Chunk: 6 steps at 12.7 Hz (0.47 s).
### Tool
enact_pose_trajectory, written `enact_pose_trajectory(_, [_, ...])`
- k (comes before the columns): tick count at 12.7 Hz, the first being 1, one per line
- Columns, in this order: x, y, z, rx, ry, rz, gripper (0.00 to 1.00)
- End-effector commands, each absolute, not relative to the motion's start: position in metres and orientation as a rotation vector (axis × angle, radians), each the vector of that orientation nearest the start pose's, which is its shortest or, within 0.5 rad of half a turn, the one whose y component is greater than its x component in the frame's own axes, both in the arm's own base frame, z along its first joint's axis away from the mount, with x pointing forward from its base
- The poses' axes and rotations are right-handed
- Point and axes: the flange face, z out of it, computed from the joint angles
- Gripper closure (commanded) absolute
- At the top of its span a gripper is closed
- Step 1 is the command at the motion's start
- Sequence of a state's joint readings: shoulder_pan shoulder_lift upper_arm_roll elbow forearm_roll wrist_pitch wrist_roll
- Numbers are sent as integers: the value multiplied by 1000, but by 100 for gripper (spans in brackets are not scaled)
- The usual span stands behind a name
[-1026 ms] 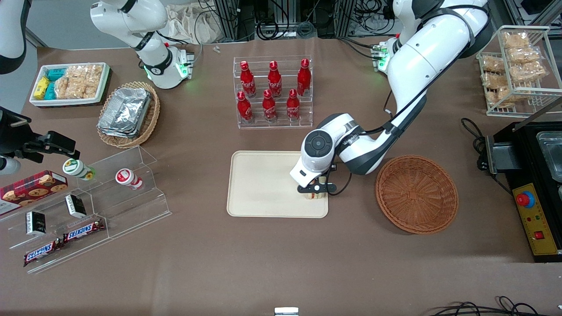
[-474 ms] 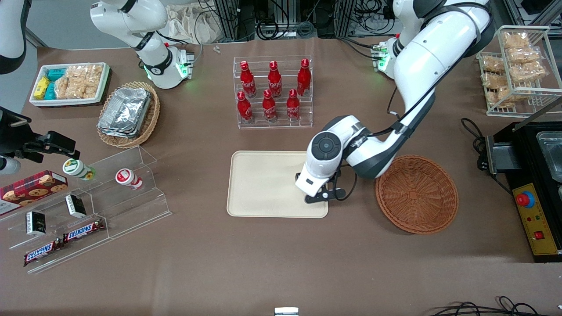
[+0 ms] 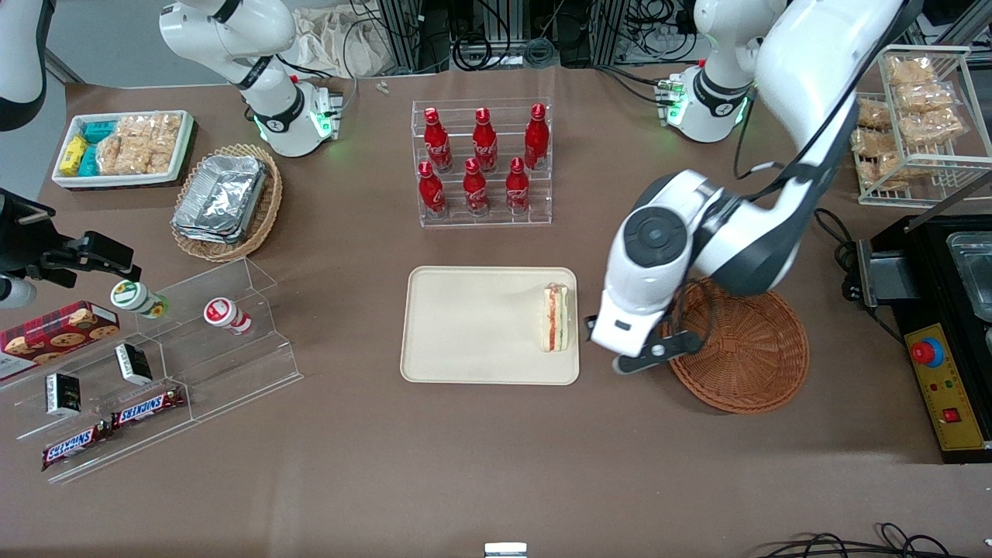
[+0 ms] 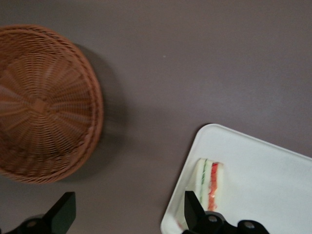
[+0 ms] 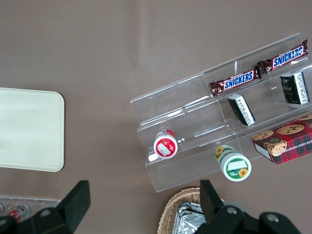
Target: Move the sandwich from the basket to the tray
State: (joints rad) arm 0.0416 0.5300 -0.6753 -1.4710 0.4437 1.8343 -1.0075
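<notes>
Hand (image 3: 620,353) spread wide above table (image 3: 465,465)

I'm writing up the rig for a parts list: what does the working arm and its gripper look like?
The left arm is glossy white with dark grey joint bands, a round dark cap at the wrist and a black cable along it. Green lights glow at its base. Its gripper, over the table between tray and basket, has black fingers.

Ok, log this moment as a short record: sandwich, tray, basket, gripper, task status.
sandwich: on the tray, standing on edge near the end closest to the basket
tray: holds only the sandwich
basket: empty
gripper: open, holding nothing, raised above the gap between tray and basket
task status: sandwich placed and released
</notes>
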Motion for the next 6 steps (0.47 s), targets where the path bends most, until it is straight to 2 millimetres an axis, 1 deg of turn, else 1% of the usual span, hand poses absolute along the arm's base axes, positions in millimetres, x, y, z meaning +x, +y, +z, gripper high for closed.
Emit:
enact_pose_trajectory(1, [594, -275, 470, -3005, -421, -7, 0])
enact_pose_trajectory(2, [593, -257, 486, -3009, -430, 0, 0])
enact_pose_trajectory(4, [587, -229, 516, -3041, -384, 0, 0])
enact_pose_trajectory(5, [584, -208, 526, -3050, -370, 0, 0])
enact_pose_trajectory(6, [577, -192, 533, -3061, -336, 7, 0])
